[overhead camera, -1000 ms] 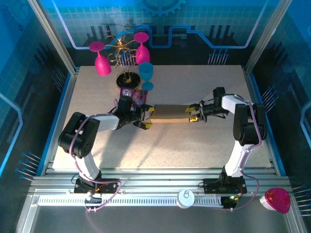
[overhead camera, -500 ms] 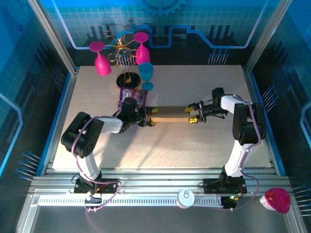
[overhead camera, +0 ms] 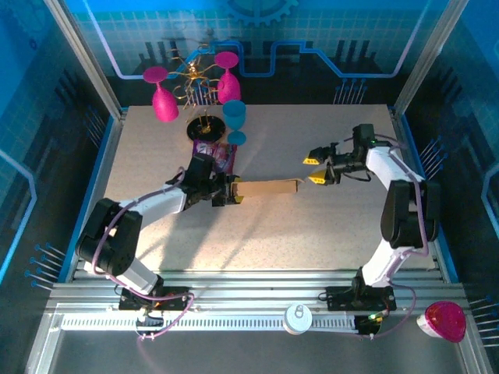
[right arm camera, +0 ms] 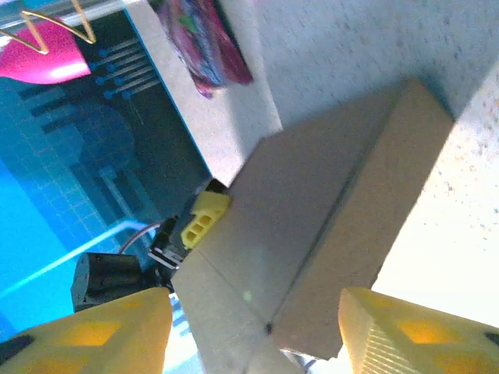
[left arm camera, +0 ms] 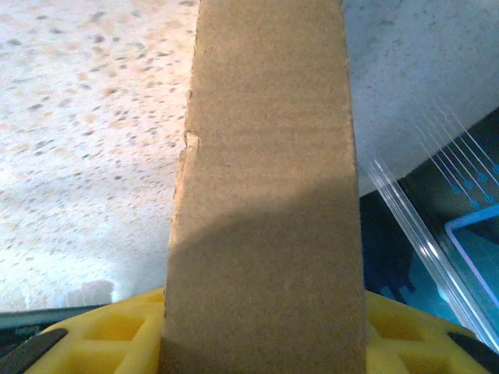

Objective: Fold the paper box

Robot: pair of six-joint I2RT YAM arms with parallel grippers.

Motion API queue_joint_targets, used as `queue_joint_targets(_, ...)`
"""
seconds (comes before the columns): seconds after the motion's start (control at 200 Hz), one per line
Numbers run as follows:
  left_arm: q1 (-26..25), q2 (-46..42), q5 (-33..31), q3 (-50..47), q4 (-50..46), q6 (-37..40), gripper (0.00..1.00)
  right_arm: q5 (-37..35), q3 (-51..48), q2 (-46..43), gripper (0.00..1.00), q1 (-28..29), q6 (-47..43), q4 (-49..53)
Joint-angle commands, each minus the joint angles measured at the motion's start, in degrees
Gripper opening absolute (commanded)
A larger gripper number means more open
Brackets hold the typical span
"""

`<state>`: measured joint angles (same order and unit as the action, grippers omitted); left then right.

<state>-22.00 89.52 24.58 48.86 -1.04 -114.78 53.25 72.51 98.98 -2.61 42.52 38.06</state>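
The paper box [overhead camera: 267, 188] is a brown cardboard box held up over the middle of the table. My left gripper [overhead camera: 231, 192] is shut on its left end. In the left wrist view the cardboard [left arm camera: 265, 179] runs up between the yellow fingers [left arm camera: 101, 343] of the left gripper [left arm camera: 265, 335]. My right gripper [overhead camera: 316, 170] stands open just off the box's right end, not touching it. From the right wrist, the box [right arm camera: 327, 218] lies beyond the right gripper [right arm camera: 257, 335], whose jaws are wide apart with nothing between them.
A purple snack packet [overhead camera: 220, 154] lies just behind the left gripper. At the back left, a wire rack [overhead camera: 201, 93] holds pink goblets [overhead camera: 163, 97], with a blue cup [overhead camera: 235, 118] beside it. A pink object [overhead camera: 444, 321] sits off the table at the front right.
The right gripper opened, let go of the box's right end and moved up. The left gripper closed on the left end, and the box shifted slightly left.
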Motion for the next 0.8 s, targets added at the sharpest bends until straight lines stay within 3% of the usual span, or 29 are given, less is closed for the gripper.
queue_joint_targets(0.0,1.7,-2.3,1.6,3.4,-18.7,-3.4,0.32,-7.5,2.0,-6.5,0.50,-0.5,-7.8,-1.5)
queue_joint_targets(0.175,3.8,-5.2,0.0,4.9,-26.2,-6.7,0.30,-27.5,2.7,-13.8,0.34,8.5,-25.5,-0.3)
queue_joint_targets(0.295,5.2,-5.2,-0.1,5.6,-29.2,-8.7,0.28,-36.2,-9.4,-25.0,0.29,15.2,-34.8,-18.8)
queue_joint_targets(0.39,6.5,-4.7,1.6,3.0,-25.2,-12.5,0.24,-39.1,-21.0,-32.5,0.30,19.3,-43.0,-34.7)
queue_joint_targets(0.485,7.6,-3.9,1.2,2.5,-24.4,-13.1,0.21,-36.2,-23.8,-32.2,0.30,20.4,-51.7,-35.0)
queue_joint_targets(0.68,9.4,-0.4,1.6,5.8,-27.0,-12.0,0.20,-28.9,-14.9,-25.2,0.29,21.2,-61.1,-23.1)
queue_joint_targets(0.79,10.0,1.5,1.8,7.5,-28.3,-11.3,0.20,-29.2,-11.4,-22.3,0.29,22.8,-64.9,-18.7)
